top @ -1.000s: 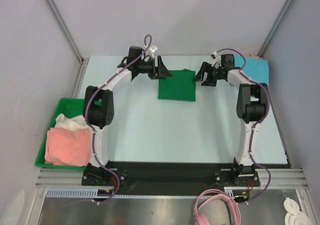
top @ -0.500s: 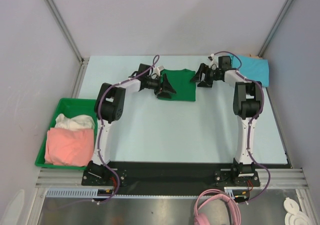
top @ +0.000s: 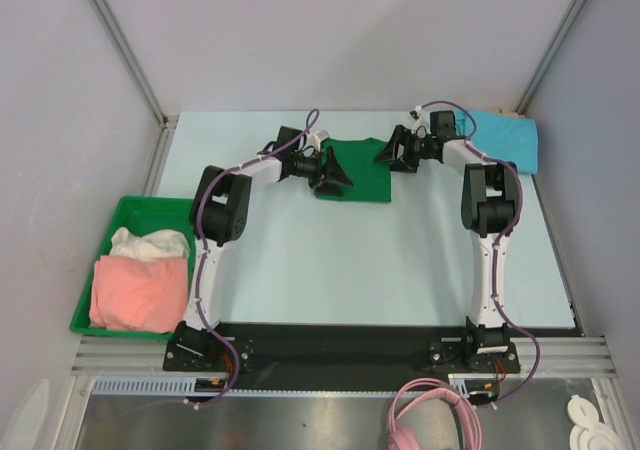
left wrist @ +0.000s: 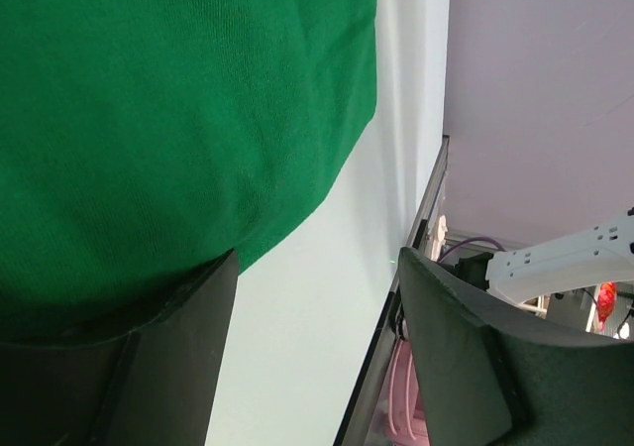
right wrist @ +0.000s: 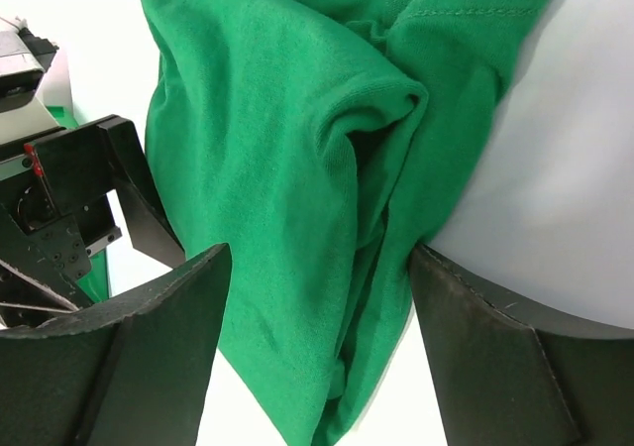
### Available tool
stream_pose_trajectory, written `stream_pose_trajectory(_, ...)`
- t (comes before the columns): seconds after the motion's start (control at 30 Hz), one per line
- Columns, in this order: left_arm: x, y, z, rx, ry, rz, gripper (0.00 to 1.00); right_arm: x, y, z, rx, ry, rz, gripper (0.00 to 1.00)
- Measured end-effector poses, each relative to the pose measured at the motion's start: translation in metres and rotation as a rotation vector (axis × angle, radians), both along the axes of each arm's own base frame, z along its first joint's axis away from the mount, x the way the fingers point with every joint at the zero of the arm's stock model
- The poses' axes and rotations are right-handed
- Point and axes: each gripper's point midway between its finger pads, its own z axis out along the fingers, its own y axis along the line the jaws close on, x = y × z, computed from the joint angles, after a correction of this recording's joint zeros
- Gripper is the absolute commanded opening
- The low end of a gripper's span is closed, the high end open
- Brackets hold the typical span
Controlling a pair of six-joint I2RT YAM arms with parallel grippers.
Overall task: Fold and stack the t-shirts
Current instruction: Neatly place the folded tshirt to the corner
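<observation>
A folded green t-shirt (top: 362,170) lies at the back middle of the table. My left gripper (top: 333,176) is open at the shirt's left edge; in the left wrist view the green cloth (left wrist: 168,119) lies under one finger (left wrist: 149,367). My right gripper (top: 392,152) is open at the shirt's far right corner, and the right wrist view shows its folded layers (right wrist: 317,188) between the jaws. A folded blue t-shirt (top: 508,140) lies at the back right. A pink shirt (top: 140,292) and a cream one (top: 148,242) lie in the green bin (top: 130,210).
The green bin stands at the left table edge. Grey walls and metal posts (top: 120,45) enclose the table. Pink headphones lie below the front rail.
My left gripper swung from behind the shirt's left side onto its left edge. My right gripper moved in to the shirt's far right corner.
</observation>
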Motion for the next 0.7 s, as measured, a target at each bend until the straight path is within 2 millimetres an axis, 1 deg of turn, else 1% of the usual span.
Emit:
stream_pose_trajectory(0.2,0.000,-0.001,0.000,0.002,-0.002,0.000,0.72,0.001,0.006,-0.001,0.003,-0.003,0.008,0.74)
stream_pose_trajectory(0.3,0.000,-0.001,0.000,0.002,-0.002,-0.001,0.72,0.000,0.012,-0.003,0.001,-0.007,0.018,0.67)
stream_pose_trajectory(0.33,0.000,-0.001,0.000,0.003,-0.003,0.000,0.72,-0.001,0.014,-0.004,0.002,-0.006,0.023,0.61)
stream_pose_trajectory(0.37,0.000,-0.001,0.000,0.003,-0.002,0.000,0.72,-0.001,0.016,-0.005,0.000,-0.007,0.026,0.46)
stream_pose_trajectory(0.4,0.000,-0.002,0.000,0.003,-0.003,0.000,0.72,-0.001,0.018,-0.007,-0.003,-0.011,0.031,0.35)
stream_pose_trajectory(0.43,0.000,-0.002,0.000,0.003,-0.003,0.000,0.72,-0.001,0.018,-0.011,-0.014,-0.002,0.024,0.16)
stream_pose_trajectory(0.5,0.000,-0.002,0.000,0.003,-0.003,-0.001,0.71,-0.004,0.020,-0.020,-0.018,0.022,0.025,0.10)
stream_pose_trajectory(0.53,0.000,-0.002,0.000,0.002,-0.004,-0.001,0.71,-0.004,0.020,-0.021,-0.018,0.027,0.024,0.03)
stream_pose_trajectory(0.57,0.000,-0.001,0.000,0.002,-0.005,-0.001,0.71,-0.004,0.018,-0.022,-0.026,0.025,0.023,0.00)
stream_pose_trajectory(0.63,0.000,-0.001,0.003,0.002,-0.010,-0.002,0.73,-0.003,0.013,-0.021,-0.037,0.019,0.020,0.00)
stream_pose_trajectory(0.7,-0.001,0.002,0.011,0.007,-0.031,-0.007,0.75,-0.001,0.006,-0.019,-0.081,0.003,0.021,0.00)
